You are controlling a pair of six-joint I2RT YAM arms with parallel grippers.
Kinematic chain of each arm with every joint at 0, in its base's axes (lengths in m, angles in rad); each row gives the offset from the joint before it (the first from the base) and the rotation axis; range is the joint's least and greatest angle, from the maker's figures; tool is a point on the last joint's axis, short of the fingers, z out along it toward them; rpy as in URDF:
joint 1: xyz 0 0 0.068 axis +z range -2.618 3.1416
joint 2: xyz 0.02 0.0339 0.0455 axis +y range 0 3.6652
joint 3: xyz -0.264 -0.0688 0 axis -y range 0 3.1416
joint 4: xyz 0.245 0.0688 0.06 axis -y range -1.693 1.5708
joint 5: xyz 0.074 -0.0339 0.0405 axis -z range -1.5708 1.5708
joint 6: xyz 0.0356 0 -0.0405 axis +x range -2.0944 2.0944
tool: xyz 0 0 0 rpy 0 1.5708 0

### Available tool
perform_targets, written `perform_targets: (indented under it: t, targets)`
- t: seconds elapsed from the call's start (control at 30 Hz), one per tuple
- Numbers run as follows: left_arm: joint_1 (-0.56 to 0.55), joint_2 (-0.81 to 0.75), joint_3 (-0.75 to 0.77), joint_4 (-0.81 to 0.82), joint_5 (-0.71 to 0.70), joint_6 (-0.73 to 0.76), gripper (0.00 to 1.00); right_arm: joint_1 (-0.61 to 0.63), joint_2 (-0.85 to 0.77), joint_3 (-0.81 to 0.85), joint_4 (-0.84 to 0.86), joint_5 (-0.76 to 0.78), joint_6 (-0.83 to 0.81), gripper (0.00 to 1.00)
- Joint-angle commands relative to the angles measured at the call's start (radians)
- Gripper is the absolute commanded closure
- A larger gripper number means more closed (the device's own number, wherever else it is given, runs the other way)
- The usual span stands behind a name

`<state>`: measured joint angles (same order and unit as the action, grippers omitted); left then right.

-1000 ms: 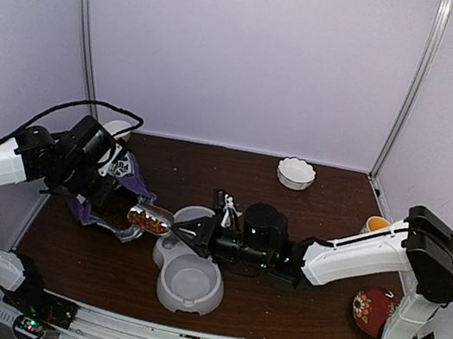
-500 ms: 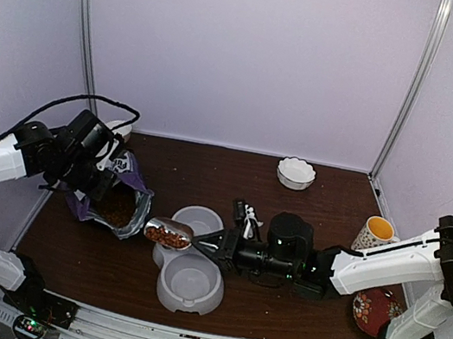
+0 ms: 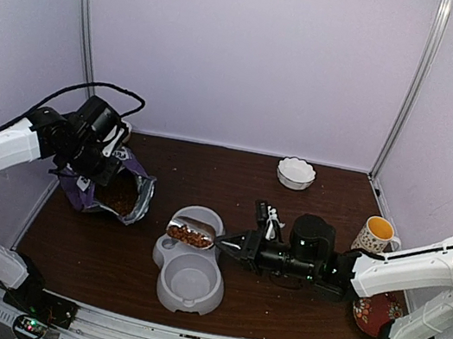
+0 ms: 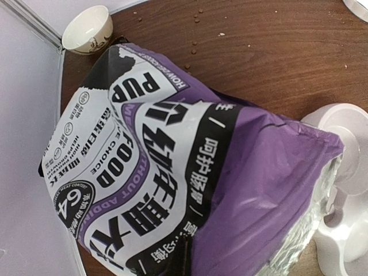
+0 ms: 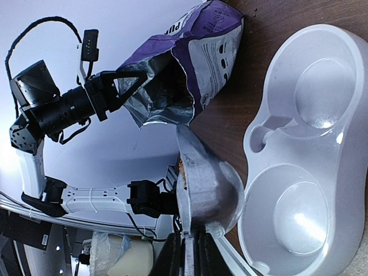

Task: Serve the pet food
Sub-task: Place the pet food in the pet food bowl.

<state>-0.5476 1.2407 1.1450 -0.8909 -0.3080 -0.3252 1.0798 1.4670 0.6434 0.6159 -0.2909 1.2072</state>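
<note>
Your right gripper (image 3: 235, 243) is clamped on the handle of the metal scoop (image 3: 182, 227), kibble (image 3: 191, 236) heaped in it over the far well of the grey double bowl (image 3: 185, 303), your left gripper (image 3: 108, 173) pinching the rim of the purple bag (image 3: 136, 193) near it, the mug (image 3: 376, 234) and white dish (image 3: 296, 173) standing well apart

Shiny metal scoop (image 5: 210, 190); glossy plastic bowl (image 5: 322, 155); foil-lined bag (image 4: 172, 172).

Robot lab test booth.
A brown table (image 3: 208, 175) is enclosed by white panels (image 3: 247, 50) and metal posts (image 3: 412, 88); two arms (image 3: 385, 266) are bolted at its near edge.
</note>
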Motion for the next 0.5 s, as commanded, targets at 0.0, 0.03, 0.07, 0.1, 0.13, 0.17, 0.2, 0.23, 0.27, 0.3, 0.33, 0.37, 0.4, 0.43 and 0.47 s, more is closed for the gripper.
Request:
perform_targets:
  t: [0.0,0.03,0.07,0.1,0.13,0.17,0.2,0.23,0.27,0.3,0.33,0.37,0.4,0.43,0.47]
  targets:
    - [0.039,0.018,0.004,0.032,-0.047,0.026,1.0,-0.026,-0.058,-0.033,0.015,0.016,-0.014,1.0]
    - [0.041,0.014,-0.002,0.033,-0.046,0.025,1.0,-0.031,-0.062,-0.037,0.015,0.015,-0.015,1.0]
    - [0.04,0.009,-0.008,0.034,-0.049,0.025,1.0,-0.036,-0.068,-0.041,0.013,0.015,-0.016,1.0]
    - [0.041,0.003,-0.013,0.036,-0.052,0.023,1.0,-0.041,-0.072,-0.043,0.011,0.014,-0.017,1.0]
    - [0.04,-0.003,-0.019,0.036,-0.052,0.022,1.0,-0.043,-0.074,-0.042,0.008,0.011,-0.018,1.0]
    - [0.041,-0.007,-0.023,0.038,-0.053,0.022,1.0,-0.05,-0.075,-0.043,0.007,0.009,-0.018,1.0]
    - [0.041,-0.01,-0.027,0.038,-0.053,0.02,1.0,-0.054,-0.076,-0.044,0.008,0.007,-0.019,1.0]
    - [0.041,-0.013,-0.03,0.038,-0.052,0.019,1.0,-0.058,-0.076,-0.044,0.006,0.006,-0.02,1.0]
    - [0.04,-0.014,-0.031,0.038,-0.049,0.018,1.0,-0.062,-0.076,-0.042,0.004,0.004,-0.021,1.0]
    - [0.04,-0.017,-0.033,0.038,-0.047,0.017,1.0,-0.065,-0.075,-0.041,0.002,0.003,-0.022,1.0]
    - [0.041,-0.02,-0.035,0.038,-0.044,0.015,1.0,-0.068,-0.074,-0.041,-0.004,0.003,-0.024,1.0]
    - [0.04,-0.024,-0.037,0.038,-0.043,0.014,1.0,-0.072,-0.073,-0.038,-0.011,0.005,-0.027,1.0]
    - [0.041,-0.029,-0.041,0.038,-0.041,0.012,1.0,-0.074,-0.073,-0.036,-0.018,0.007,-0.029,1.0]
    - [0.041,-0.033,-0.044,0.038,-0.038,0.011,1.0,-0.076,-0.072,-0.034,-0.028,0.012,-0.032,1.0]
    - [0.041,-0.039,-0.047,0.038,-0.033,0.01,1.0,-0.076,-0.073,-0.031,-0.038,0.016,-0.037,1.0]
